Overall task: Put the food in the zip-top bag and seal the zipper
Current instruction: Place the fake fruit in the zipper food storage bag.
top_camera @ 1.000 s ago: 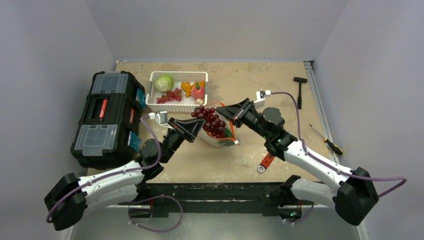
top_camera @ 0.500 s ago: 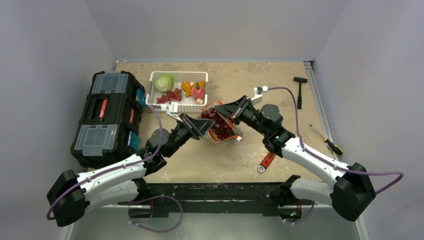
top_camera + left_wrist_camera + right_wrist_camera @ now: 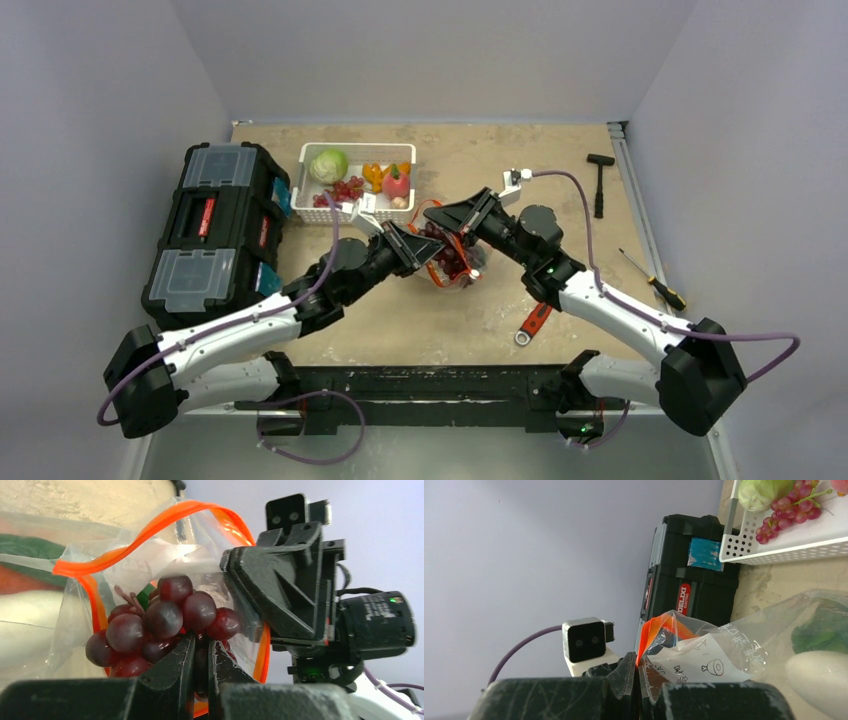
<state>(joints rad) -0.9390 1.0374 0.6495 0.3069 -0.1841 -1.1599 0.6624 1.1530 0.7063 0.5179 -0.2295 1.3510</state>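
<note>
Top external: my left gripper point(image 3: 420, 250) and right gripper point(image 3: 447, 216) meet tip to tip over the bag point(image 3: 458, 281), which my right gripper holds up. Beyond my left fingers is one basket point(image 3: 303, 176) holding one cabbage point(image 3: 329, 165), one spare bunch point(image 3: 341, 190), one peach point(image 3: 397, 184) and some orange-yellow bits I cannot count. One toolbox point(image 3: 215, 235) sits outboard of my left arm. Outboard of my right arm are one hammer point(image 3: 600, 178) and one screwdriver point(image 3: 655, 282); one wrench lies inboard of it. Left wrist: my left fingers are pinched almost together on the grapes point(image 3: 160, 622), one bunch gripped from below so it rides ahead of my fingertips, right at the bag's mouth. The zipper point(image 3: 150, 527) loops open around and above the bunch. My right gripper stands just past the bunch, on the rim's far side. Through the plastic, left of my fingers, I make out one radish point(image 3: 25, 630), one leaf point(image 3: 30, 547) and an orange shape that may be a carrot. I judge the bunch to be at the mouth, not yet let go inside. Right wrist: my right jaws are fully closed on the zipper's edge, right at my fingertips. They lift that corner so the mouth gapes toward my other hand. The bag trails off to the right of my fingers, with the radish and leaf inside, and its strip is unsealed.
</note>
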